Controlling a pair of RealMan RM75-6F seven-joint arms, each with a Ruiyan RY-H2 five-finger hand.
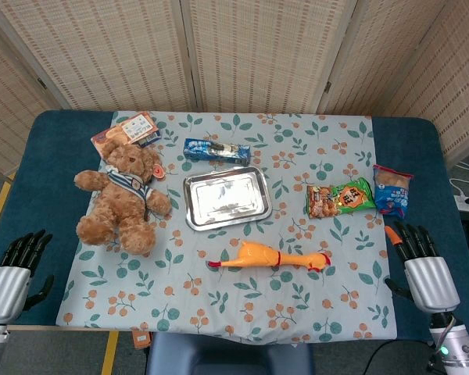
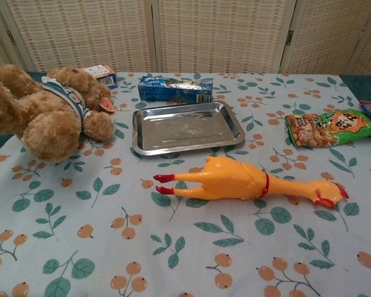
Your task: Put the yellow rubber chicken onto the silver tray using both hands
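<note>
The yellow rubber chicken (image 1: 267, 257) (image 2: 244, 181) lies on its side on the patterned cloth, red feet to the left and head to the right. Just behind it rests the silver tray (image 1: 226, 197) (image 2: 187, 127), with nothing in it. My left hand (image 1: 14, 272) hangs at the table's front left corner, fingers apart, holding nothing. My right hand (image 1: 422, 266) is at the front right edge, fingers spread, also holding nothing. Both hands are well apart from the chicken, and neither shows in the chest view.
A brown teddy bear (image 1: 121, 196) (image 2: 46, 110) lies left of the tray. A blue packet (image 1: 216, 150) (image 2: 175, 89) sits behind the tray. A green snack bag (image 1: 341, 198) (image 2: 328, 125) and a blue one (image 1: 392, 190) lie at the right. A small box (image 1: 127, 130) is behind the bear.
</note>
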